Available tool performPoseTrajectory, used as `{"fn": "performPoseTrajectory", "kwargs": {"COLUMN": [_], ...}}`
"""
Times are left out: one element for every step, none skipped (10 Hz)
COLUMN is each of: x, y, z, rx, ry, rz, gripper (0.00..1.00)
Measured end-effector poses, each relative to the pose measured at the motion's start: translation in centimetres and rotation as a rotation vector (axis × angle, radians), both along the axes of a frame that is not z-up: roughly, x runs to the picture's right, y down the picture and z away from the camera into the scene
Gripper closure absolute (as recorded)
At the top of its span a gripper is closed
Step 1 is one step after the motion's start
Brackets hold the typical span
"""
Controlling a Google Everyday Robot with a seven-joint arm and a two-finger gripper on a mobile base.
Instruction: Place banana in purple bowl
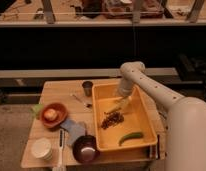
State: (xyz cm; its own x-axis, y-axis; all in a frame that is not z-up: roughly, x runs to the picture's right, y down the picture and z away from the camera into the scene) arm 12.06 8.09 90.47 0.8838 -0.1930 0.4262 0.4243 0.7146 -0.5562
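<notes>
Claw (pixel 124 103) was down inside the yellow tray (pixel 146 120) on the wooden surface (pixel 58 90), grip on anything unclear. Banana (pixel 112 109) lay on the tray floor just at the claw's tip – contact unclear – with a dark grape cluster (pixel 112 120) beside it and a green vegetable (pixel 131 136) nearer the front. Purple bowl (pixel 86 149) sat outside the tray at its front-left corner – near an orange bowl (pixel 53 114).

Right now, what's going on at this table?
The robot's one arm reaches down into the yellow tray. Its gripper is low over the tray's far half, right beside the banana. Whether it has hold of the banana cannot be told. The purple bowl sits outside the tray, near the table's front edge, with no banana in it yet.
</notes>
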Motion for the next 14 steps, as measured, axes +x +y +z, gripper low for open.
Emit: {"fn": "performPoseTrajectory", "kwargs": {"x": [-0.2, -0.3, -0.3, -0.1, 0.2, 0.5, 1.0, 1.4, 1.7, 1.6, 1.3, 1.1, 0.7, 0.5], "y": [0.5, 0.7, 0.9, 1.2, 1.4, 1.6, 1.8, 2.0, 2.2, 2.3, 2.5, 2.5, 2.7, 2.9], "z": [0.4, 0.7, 0.9, 1.0, 1.1, 1.2, 1.2, 1.3, 1.4, 1.3, 1.3, 1.3, 1.3, 1.4], "rx": [-0.004, -0.006, -0.008, -0.011, -0.011, -0.011, -0.01, -0.009, -0.011, -0.01, -0.009, -0.009, -0.011, -0.012], "ry": [-0.006, -0.009, -0.01, -0.008, -0.004, -0.002, 0.002, 0.005, 0.007, 0.001, -0.007, -0.009, -0.014, -0.017], "rz": [-0.013, -0.02, -0.028, -0.035, -0.046, -0.056, -0.065, -0.069, -0.074, -0.087, -0.101, -0.106, -0.118, -0.122], "gripper": [0.35, 0.35, 0.35, 0.35, 0.35, 0.35, 0.35, 0.35, 0.35, 0.35, 0.35, 0.35, 0.39, 0.48]}}
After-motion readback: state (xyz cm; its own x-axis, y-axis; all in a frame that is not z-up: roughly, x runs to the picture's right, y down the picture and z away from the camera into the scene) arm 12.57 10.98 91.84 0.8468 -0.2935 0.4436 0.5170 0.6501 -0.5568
